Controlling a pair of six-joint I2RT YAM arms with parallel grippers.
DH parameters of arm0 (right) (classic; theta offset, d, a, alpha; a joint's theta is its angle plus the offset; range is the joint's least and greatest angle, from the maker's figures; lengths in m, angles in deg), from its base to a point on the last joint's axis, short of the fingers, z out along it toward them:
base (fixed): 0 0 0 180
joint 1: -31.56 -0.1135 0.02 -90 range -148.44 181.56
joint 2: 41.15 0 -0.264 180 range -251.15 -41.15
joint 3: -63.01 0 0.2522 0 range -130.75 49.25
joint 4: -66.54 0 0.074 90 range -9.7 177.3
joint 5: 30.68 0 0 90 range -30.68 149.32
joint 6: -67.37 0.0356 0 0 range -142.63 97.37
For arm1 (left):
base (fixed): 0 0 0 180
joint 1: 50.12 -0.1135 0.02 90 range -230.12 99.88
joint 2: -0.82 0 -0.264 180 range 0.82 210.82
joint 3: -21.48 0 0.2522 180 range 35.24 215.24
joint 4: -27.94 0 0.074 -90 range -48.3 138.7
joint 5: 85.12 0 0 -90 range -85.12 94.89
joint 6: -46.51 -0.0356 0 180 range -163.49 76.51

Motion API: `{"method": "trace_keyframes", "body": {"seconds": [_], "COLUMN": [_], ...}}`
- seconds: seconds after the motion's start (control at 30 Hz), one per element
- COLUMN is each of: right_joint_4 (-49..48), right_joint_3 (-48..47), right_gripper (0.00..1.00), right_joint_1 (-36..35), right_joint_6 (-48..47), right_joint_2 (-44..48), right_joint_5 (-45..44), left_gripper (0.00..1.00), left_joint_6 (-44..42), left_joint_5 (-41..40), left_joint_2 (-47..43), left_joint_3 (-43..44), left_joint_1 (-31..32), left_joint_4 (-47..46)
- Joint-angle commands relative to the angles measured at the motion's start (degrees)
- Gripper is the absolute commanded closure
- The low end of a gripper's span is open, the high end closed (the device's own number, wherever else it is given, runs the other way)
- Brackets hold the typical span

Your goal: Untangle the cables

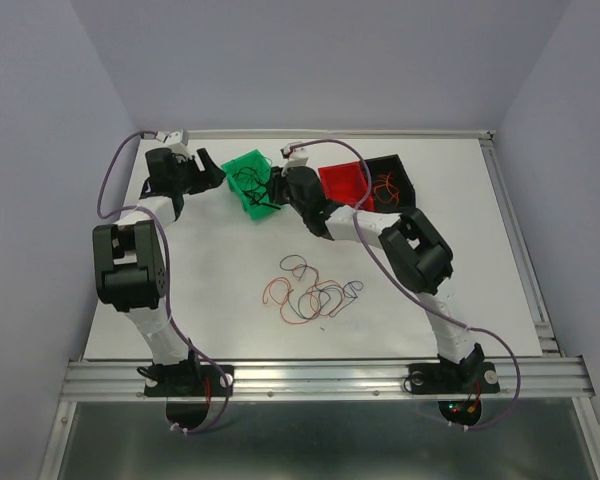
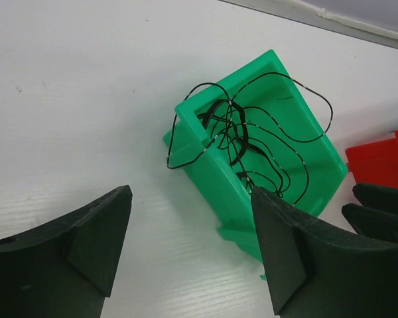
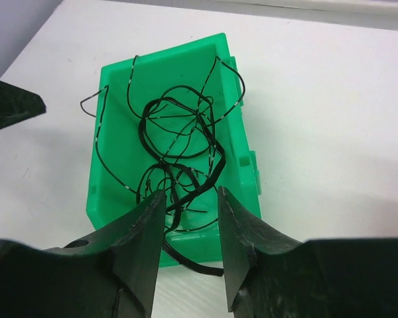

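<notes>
A green bin (image 1: 243,165) at the back of the table holds a bundle of black cables (image 3: 179,126), some looping over its rim (image 2: 186,109). A loose tangle of red, orange, black and blue cables (image 1: 315,293) lies mid-table. My left gripper (image 2: 192,195) stands wide open just left of the bin, nothing between its fingers. On the bin's other side my right gripper (image 3: 191,199) is open. A black cable end (image 3: 192,262) hangs over the bin's near wall between its fingers, not pinched.
A red bin (image 1: 342,183) and a black bin (image 1: 400,170) with orange wires (image 1: 385,187) stand right of the green one. The right gripper's fingers (image 2: 385,205) show in the left wrist view. The table's back edge (image 1: 340,134) runs close behind the bins.
</notes>
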Motion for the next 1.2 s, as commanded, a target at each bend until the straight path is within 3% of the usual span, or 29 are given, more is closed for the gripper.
{"method": "trace_keyframes", "body": {"seconds": [0.0, 0.3, 0.47, 0.6, 0.83, 1.0, 1.17], "right_joint_4": [-7.8, -12.2, -14.0, -15.3, -17.2, -18.6, -18.9], "right_joint_3": [3.2, 10.4, 12.9, 14.8, 18.8, 20.7, 21.2], "right_gripper": [0.57, 0.57, 0.57, 0.57, 0.57, 0.57, 0.57], "right_joint_1": [-0.5, -0.5, -0.5, -0.4, -0.4, -0.5, -0.4], "right_joint_6": [0.5, -0.2, -0.7, -0.9, -1.2, -0.9, -1.2], "right_joint_2": [5.7, 10.4, 11.9, 12.9, 15.6, 16.8, 16.8], "right_joint_5": [-1.6, -2.7, -3.2, -3.3, -3.5, -2.8, -3.1], "left_gripper": [0.19, 0.39, 0.38, 0.31, 0.28, 0.33, 0.29], "left_joint_6": [2.1, 3.9, 1.9, -5.2, -22.7, -32.9, -37.4], "left_joint_5": [6.6, 9.1, 6.8, 4.3, -2.7, -4.5, -5.2], "left_joint_2": [1.2, 7.3, 7.3, 7.0, 7.9, 8.9, 6.4], "left_joint_3": [4.1, 7.9, 8.4, 11.8, 15.9, 16.2, 12.4], "left_joint_1": [-1.0, -2.3, -2.3, -2.3, -1.3, 0.8, 1.9], "left_joint_4": [-0.5, 1.2, 2.2, 7.5, 15.4, 16.1, 15.0]}}
